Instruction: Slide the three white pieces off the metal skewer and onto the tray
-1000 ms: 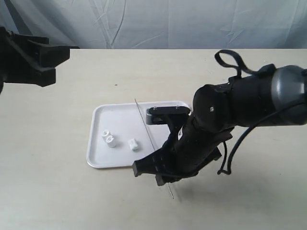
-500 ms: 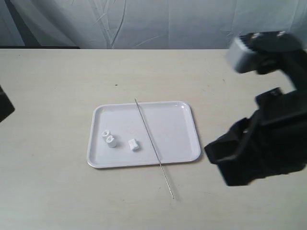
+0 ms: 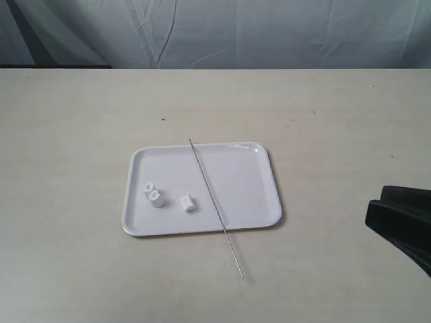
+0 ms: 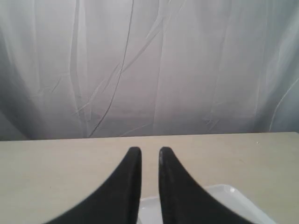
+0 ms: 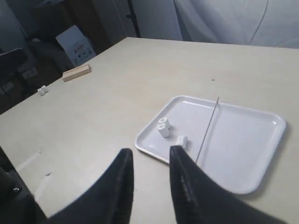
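The tray (image 3: 242, 182) lies mid-table. The three white pieces rest on its left part: two touching each other (image 3: 153, 194) and one apart (image 3: 188, 202). The bare metal skewer (image 3: 214, 202) lies slantwise across the tray, its near end out over the table. In the right wrist view my right gripper (image 5: 150, 153) is open and empty, above the table short of the tray (image 5: 261, 154), the skewer (image 5: 208, 128) and the pieces (image 5: 164, 127). My left gripper (image 4: 149, 151) holds nothing, its fingers a narrow gap apart, with a tray corner (image 4: 233, 193) beneath it.
Part of the black right arm (image 3: 404, 219) shows at the exterior view's right edge. On the table's left edge in the right wrist view are a wooden block (image 5: 76, 72) and small white items (image 5: 43, 90), with a box (image 5: 74, 44) beyond. A grey curtain hangs behind the table.
The right arm has pulled away from over the tray to the right edge of the view. The left arm has gone out of the exterior view. Skewer and pieces have stayed put.
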